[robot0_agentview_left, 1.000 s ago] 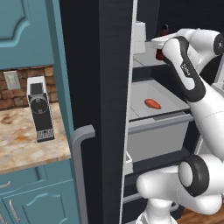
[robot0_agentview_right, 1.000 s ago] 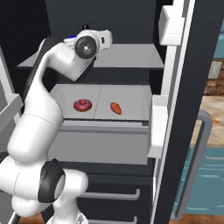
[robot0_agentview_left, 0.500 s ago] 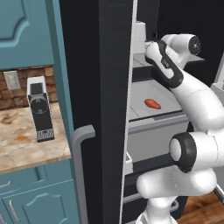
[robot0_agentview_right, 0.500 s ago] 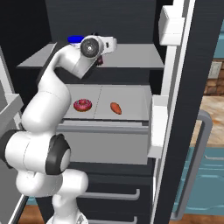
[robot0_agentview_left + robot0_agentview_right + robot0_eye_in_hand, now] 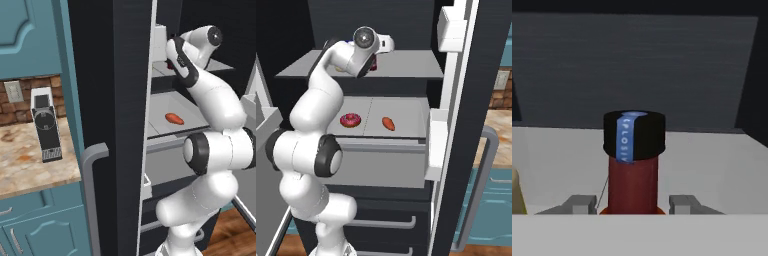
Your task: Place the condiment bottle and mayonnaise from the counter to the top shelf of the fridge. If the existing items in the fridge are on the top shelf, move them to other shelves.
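Closest to us in the hand view, the gripper has its two fingertips open on either side of the condiment bottle, a dark red body under a black cap with a blue stripe. The bottle stands upright on the top shelf of the fridge (the pale panel runs back to the dark rear wall). One shelf lower, we see the pink donut and the orange-red food piece lying apart. Off to the side, the counter carries a black-and-white appliance.
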Tool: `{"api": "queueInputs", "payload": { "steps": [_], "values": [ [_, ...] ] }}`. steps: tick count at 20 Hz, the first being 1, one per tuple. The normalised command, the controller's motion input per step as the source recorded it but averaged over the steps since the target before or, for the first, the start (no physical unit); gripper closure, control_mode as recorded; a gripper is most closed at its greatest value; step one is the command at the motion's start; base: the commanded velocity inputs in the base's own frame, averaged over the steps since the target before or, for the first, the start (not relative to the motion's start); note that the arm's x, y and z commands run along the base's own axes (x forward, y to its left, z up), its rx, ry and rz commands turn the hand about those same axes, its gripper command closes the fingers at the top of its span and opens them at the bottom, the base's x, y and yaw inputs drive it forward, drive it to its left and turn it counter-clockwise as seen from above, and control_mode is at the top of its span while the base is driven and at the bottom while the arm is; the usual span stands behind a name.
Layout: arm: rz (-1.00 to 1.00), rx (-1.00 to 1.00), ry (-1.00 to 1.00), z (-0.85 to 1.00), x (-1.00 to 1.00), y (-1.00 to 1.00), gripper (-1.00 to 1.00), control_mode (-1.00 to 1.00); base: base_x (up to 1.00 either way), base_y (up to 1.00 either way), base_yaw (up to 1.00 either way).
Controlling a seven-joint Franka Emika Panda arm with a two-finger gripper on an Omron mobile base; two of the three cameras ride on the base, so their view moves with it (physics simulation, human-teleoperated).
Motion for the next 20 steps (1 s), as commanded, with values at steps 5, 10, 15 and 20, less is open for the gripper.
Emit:
{"api": "queueInputs", "payload": {
  "steps": [5,10,15,20],
  "values": [
    [0.00,0.01,-0.02,-0.91,0.20,-0.14,1.00,-1.00,0.00,0.00,0.00],
    [0.00,0.04,-0.11,-0.35,0.30,0.00,1.00,-1.00,0.00,0.00,0.00],
    [0.00,0.00,-0.01,-0.02,0.03,0.00,-1.00,-1.00,0.00,0.00,0.00],
    [0.00,0.00,0.00,0.00,-0.07,0.00,-1.00,-1.00,0.00,0.00,0.00]
  ]
}}
